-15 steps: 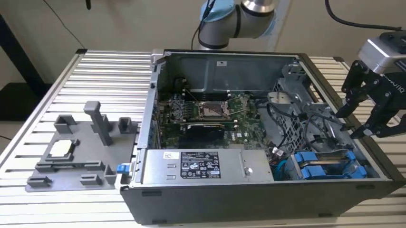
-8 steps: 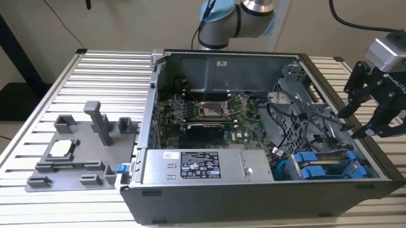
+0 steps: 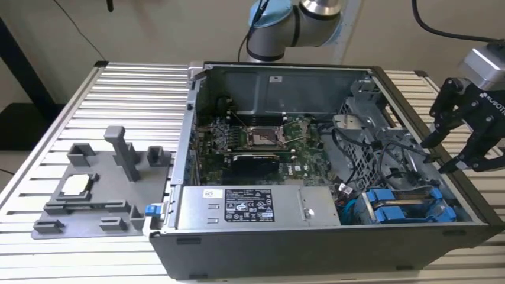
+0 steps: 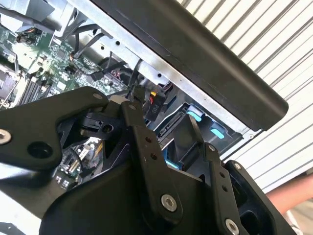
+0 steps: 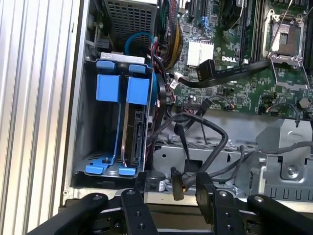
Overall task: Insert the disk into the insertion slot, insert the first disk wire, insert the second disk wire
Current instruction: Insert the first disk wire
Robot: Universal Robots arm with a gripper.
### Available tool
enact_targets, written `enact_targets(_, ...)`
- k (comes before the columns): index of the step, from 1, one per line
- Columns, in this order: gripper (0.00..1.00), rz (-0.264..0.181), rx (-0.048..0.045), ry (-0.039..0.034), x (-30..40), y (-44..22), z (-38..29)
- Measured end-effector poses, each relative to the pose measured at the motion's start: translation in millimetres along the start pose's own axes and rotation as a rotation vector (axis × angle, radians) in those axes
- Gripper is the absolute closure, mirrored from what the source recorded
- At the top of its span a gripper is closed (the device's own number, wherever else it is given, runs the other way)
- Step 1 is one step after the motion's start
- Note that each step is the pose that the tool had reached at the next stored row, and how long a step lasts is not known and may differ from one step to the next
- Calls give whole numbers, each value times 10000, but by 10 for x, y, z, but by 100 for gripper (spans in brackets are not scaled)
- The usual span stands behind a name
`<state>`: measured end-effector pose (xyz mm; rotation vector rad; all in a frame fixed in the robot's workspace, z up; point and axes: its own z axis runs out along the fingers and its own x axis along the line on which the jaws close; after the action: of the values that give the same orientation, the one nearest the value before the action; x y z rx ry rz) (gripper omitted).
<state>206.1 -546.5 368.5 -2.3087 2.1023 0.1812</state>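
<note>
In the exterior view, the open computer case lies on its side, so its inside faces up and the arm can reach it from above. The drive cage sits in a corner of the case, beside the power-supply box. Two blue carrier fronts show in the cage. The gripper hangs just above and beside the cage with its fingers spread apart and a black cable end between them. It appears to be lined up over the loose cables next to the cage.

In the second wrist view, the gripper looks down past the case rim. A black connector on coloured wires lies near one fingertip, just beside the cage. I cannot tell whether the finger touches it.

In the first wrist view, the disk stands on edge deep in the insertion slot, with its blue front level with the other carrier beside it. Judging by that, the disk is seated and the wire steps are the work in hand. The fingers stand apart on either side of a black cable end outside the cage. The gap is wider than the cable end, so the gripper brackets it without clamping it.
</note>
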Motion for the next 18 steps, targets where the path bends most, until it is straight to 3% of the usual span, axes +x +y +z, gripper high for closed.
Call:
enact_targets(2,49,-4,-1,1,0,-2,0)
enact_targets(4,62,-6,-1,2,0,-3,0)
enact_targets(7,68,-7,-1,1,-1,-3,1)
enact_targets(8,75,-7,-1,0,-1,-3,1)
enact_targets(14,75,-7,-1,2,-6,-4,5)
enact_targets(16,81,-7,-1,4,-6,-4,5)
enact_targets(18,81,-7,-1,1,-6,-3,7)
